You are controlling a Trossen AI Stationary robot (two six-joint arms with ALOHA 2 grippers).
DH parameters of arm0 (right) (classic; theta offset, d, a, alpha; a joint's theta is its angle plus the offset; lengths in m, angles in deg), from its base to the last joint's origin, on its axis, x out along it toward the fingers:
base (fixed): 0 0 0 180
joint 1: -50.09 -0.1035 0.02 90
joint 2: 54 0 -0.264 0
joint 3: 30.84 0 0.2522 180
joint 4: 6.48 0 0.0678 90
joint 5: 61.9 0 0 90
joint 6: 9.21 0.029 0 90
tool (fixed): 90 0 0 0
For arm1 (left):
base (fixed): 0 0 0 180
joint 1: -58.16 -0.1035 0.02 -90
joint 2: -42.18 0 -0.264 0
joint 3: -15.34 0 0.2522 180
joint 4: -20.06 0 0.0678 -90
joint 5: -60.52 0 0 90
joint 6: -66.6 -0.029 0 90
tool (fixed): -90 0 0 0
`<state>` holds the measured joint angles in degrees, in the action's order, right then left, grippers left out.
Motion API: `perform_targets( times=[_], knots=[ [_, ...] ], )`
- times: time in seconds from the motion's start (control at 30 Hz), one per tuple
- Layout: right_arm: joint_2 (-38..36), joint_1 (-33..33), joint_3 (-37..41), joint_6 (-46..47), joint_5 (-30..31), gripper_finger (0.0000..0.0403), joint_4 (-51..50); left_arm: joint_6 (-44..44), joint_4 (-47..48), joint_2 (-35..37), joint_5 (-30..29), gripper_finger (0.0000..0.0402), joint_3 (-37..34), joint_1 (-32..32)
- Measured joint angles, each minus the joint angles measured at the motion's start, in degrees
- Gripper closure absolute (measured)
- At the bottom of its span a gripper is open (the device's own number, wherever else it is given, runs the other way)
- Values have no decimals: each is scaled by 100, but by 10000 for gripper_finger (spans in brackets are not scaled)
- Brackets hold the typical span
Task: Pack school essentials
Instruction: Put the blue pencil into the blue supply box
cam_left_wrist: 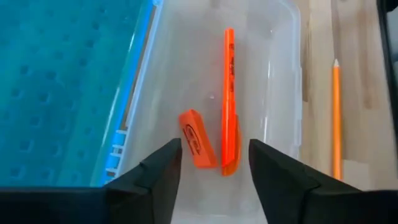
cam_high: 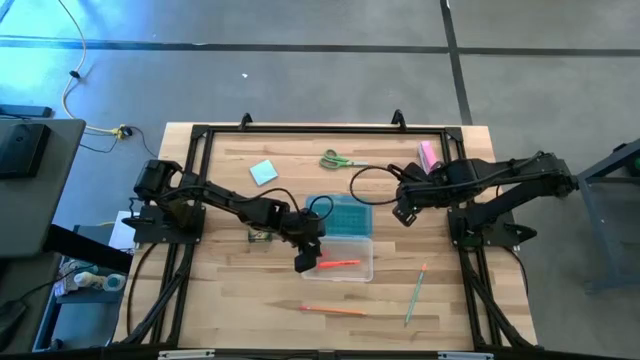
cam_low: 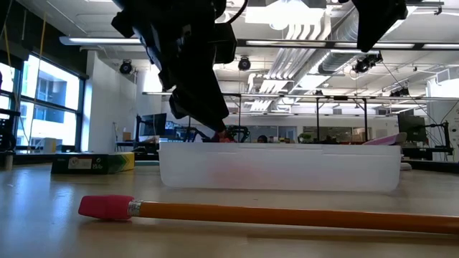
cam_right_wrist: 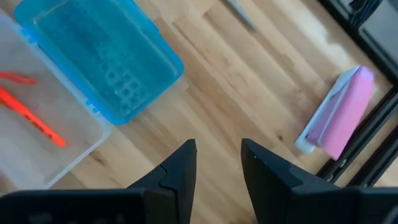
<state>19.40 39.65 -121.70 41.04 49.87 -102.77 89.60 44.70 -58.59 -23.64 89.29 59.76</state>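
My left gripper [cam_high: 308,260] hangs open just above the left end of the clear plastic case [cam_high: 345,260], touching nothing. Between its fingers in the left wrist view, an orange pen [cam_left_wrist: 229,106] and a small orange-red oblong piece [cam_left_wrist: 194,146] lie on the case floor. The case's teal lid [cam_high: 345,215] lies open on the far side. My right gripper [cam_high: 403,213] is open above bare table to the right of the lid [cam_right_wrist: 102,62]. On the table lie an orange pencil [cam_high: 333,311], a green pencil [cam_high: 415,295], green-handled scissors [cam_high: 340,160], a light-blue pad [cam_high: 264,172] and a crayon box [cam_high: 260,235].
A pink oblong block [cam_high: 428,156] stands near the far right corner, also in the right wrist view [cam_right_wrist: 339,118]. In the low view the orange pencil [cam_low: 251,213], with its pink eraser end, lies in front of the case [cam_low: 280,166]. A black frame [cam_high: 300,128] borders the table.
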Motion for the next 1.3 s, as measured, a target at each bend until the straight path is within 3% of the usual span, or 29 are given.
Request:
perform_targets(
  times=[0.33, 0.63, 0.9, 1.3],
  knots=[
    [0, -1005, 0, 1470, -87, 286, -340, 278, 46, 531, 247, 221, 2, -172],
    [3, -1999, 93, 3648, -100, 286, -317, 11, 605, 1393, -42, 242, 2, -490],
    [13, -2708, 1131, 5669, -506, 286, 364, -283, 1194, 2148, -828, 247, 1, -713],
    [13, -3279, 2525, 7689, -1123, 286, 2037, -655, 1164, 2394, -998, 247, 7, -875]
  ],
)
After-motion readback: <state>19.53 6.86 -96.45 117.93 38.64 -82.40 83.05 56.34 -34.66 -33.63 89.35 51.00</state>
